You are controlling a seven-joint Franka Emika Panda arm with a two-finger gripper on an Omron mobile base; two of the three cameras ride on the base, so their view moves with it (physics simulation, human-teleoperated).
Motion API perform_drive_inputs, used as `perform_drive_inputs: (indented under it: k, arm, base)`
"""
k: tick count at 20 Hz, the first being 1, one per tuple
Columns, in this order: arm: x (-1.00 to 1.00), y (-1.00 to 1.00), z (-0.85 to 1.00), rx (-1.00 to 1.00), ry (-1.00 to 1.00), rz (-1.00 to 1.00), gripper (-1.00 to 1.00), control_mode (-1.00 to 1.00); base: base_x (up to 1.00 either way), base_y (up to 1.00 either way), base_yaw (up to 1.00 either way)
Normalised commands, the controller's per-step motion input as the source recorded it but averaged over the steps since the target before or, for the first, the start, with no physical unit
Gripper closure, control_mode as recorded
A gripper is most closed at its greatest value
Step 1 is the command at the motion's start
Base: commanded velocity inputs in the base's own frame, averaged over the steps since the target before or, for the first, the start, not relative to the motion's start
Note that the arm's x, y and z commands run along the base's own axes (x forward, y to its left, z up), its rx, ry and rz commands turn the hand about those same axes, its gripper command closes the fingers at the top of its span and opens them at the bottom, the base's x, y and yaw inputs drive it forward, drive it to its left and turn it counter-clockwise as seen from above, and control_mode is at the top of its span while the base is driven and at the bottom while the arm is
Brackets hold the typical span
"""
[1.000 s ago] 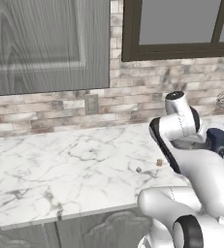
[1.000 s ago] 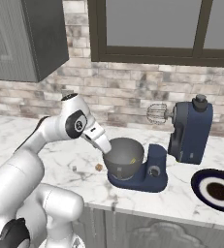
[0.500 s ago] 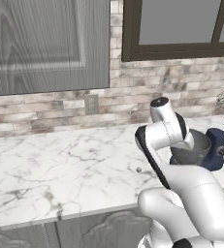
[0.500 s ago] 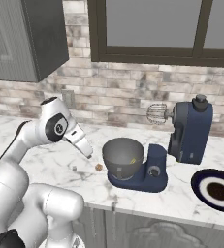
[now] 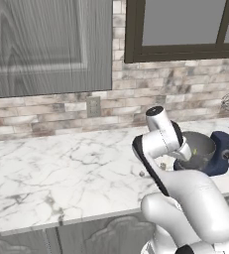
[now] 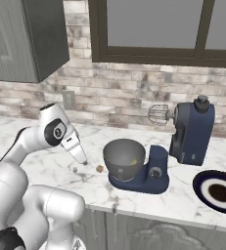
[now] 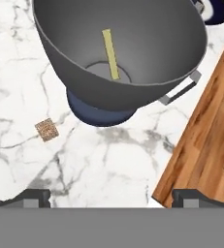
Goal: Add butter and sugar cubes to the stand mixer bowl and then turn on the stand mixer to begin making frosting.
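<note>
The navy stand mixer (image 6: 190, 134) has its head tilted back and its whisk (image 6: 157, 114) raised. In its grey bowl (image 6: 124, 157) (image 7: 133, 72) lies a thin yellow stick (image 7: 110, 53) that looks like the butter. The sugar cubes (image 6: 75, 169) (image 5: 142, 173), a pale grey-white lump, sit on the marble counter left of the bowl. A tan grainy cube (image 6: 99, 168) (image 7: 46, 129) lies between that lump and the bowl. My gripper (image 6: 81, 158) (image 7: 111, 196) hangs open well above the counter, nearer its front edge than these two, left of the bowl, holding nothing.
A navy plate (image 6: 217, 190) with a white ring and a dark centre lies right of the mixer. The counter's front edge runs close by, with wooden floor (image 7: 205, 145) below. A brick wall, a wall outlet (image 5: 93, 106) and a window stand behind.
The arm has swung left and down, from over the bowl to the counter beside it. The jaws stayed open. The cube and the lump have not moved.
</note>
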Motion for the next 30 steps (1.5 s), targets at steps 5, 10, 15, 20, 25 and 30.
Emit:
perform_drive_inputs:
  k: [5,10,15,20,25,30]
  arm:
    - [0.27,0.12,-0.18,0.0,0.0,-0.34,-1.0,-1.0]
    - [0.28,0.06,-0.19,0.0,-0.01,-0.33,-1.0,-1.0]
    - [0.14,0.0,-0.28,0.0,-0.01,-0.28,-1.0,-1.0]
    - [0.09,0.0,-0.34,-0.01,-0.07,-0.26,-1.0,-1.0]
    - [0.04,-0.02,-0.19,-0.02,-0.08,-0.23,-1.0,-1.0]
    - [0.0,-0.13,-0.11,0.0,-0.03,-0.14,-1.0,-1.0]
  base:
    - [0.0,0.0,0.0]
    - [0.0,0.0,0.0]
    - [0.0,0.0,0.0]
    - [0.0,0.0,0.0]
    - [0.0,0.0,0.0]
    - [0.0,0.0,0.0]
